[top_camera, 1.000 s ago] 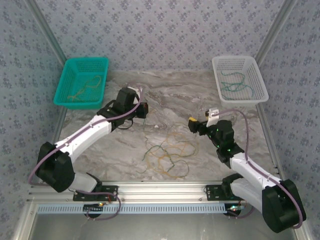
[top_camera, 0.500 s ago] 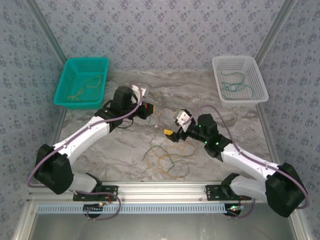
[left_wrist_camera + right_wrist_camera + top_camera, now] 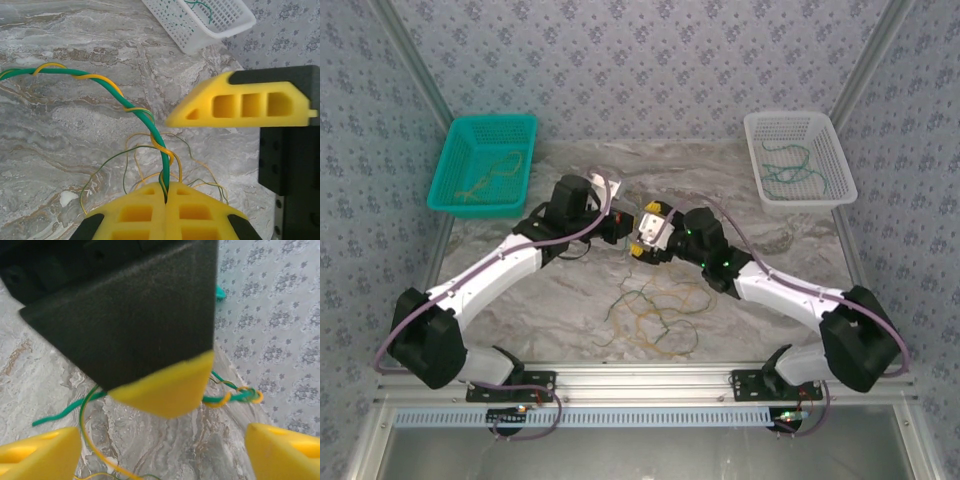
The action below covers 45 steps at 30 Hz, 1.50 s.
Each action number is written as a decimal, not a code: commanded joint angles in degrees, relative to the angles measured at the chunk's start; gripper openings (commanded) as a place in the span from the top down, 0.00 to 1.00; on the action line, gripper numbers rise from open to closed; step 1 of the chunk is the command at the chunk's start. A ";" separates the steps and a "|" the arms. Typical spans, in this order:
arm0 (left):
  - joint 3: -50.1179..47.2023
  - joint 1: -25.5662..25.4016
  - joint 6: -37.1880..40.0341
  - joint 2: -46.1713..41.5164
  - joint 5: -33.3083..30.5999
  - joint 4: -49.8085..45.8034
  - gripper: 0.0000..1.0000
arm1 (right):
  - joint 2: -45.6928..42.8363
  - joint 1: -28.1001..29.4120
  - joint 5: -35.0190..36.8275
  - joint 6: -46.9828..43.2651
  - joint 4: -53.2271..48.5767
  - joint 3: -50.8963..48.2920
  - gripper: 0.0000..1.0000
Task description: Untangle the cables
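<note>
**Left gripper** [image 3: 166, 195]: the yellow pads are pressed together, pinching the twisted green and yellow strands [image 3: 150, 122]. From the pinch these strands rise and arch away to the left above the marble table [image 3: 60, 125].

**Right gripper** [image 3: 162, 440]: the jaws are spread wide. One yellow finger [image 3: 35, 452] stands on each side of the left gripper's black, yellow-tipped finger. The twisted strands run behind that finger, and the right jaws do not grip them.

**Top view:** both grippers meet tip to tip over the middle of the table. Thin strands hang from the meeting point towards the cable heap [image 3: 655, 310]. This is a loose tangle of green and orange-tan wires lying on the marble, between the grippers and the arm bases.

**Far corners:** the teal basket [image 3: 470, 210] at the far left holds orange-tan strands [image 3: 490, 172]. The white basket [image 3: 807, 203] at the far right holds green strands [image 3: 788, 165].
</note>
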 commanded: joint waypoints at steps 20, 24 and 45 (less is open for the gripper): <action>-7.21 1.30 3.08 -6.93 -4.81 8.66 1.00 | -6.28 -3.02 -14.74 16.22 -6.08 0.50 0.32; -8.89 0.14 9.20 -7.59 -4.42 9.22 1.00 | -13.17 -10.61 -20.76 28.96 -1.07 -3.13 0.20; -15.82 -19.36 46.41 -7.64 -30.20 15.78 1.00 | 4.89 -19.85 -28.00 35.90 -59.92 35.62 0.25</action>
